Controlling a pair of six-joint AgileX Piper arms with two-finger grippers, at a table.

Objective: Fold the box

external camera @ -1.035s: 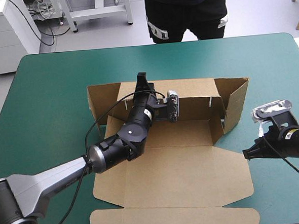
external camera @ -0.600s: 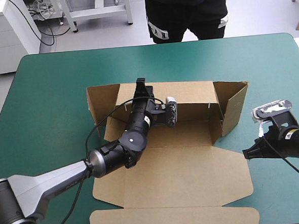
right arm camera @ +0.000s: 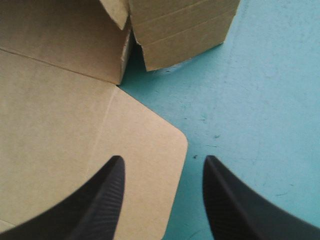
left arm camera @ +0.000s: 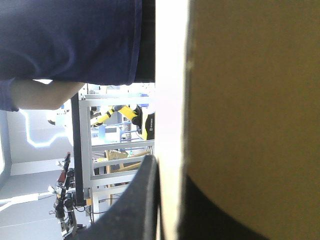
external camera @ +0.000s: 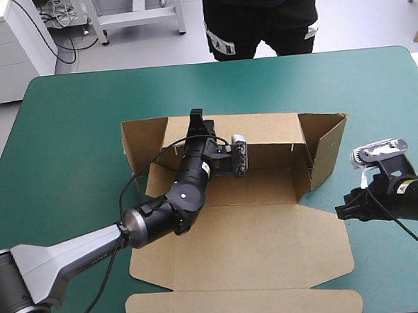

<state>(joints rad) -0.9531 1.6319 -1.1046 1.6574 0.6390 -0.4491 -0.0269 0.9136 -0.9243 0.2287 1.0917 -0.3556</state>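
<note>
we are pinching the box's (external camera: 271, 238) far wall in the left gripper (external camera: 197, 119), fingers (left arm camera: 135, 200) clamping the board, right gripper (right arm camera: 162, 200) hovering at the lid's corner, fingers (right arm camera: 100, 200) wide apart

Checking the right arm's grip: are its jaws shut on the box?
No; the jaws of the right gripper stand wide apart, with the flat corner of the box lying ungripped beyond them.

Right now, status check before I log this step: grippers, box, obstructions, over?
Left gripper shut on far wall of the brown cardboard box. Right gripper open at the flat lid's right corner. Nothing lying on the lid.
</note>
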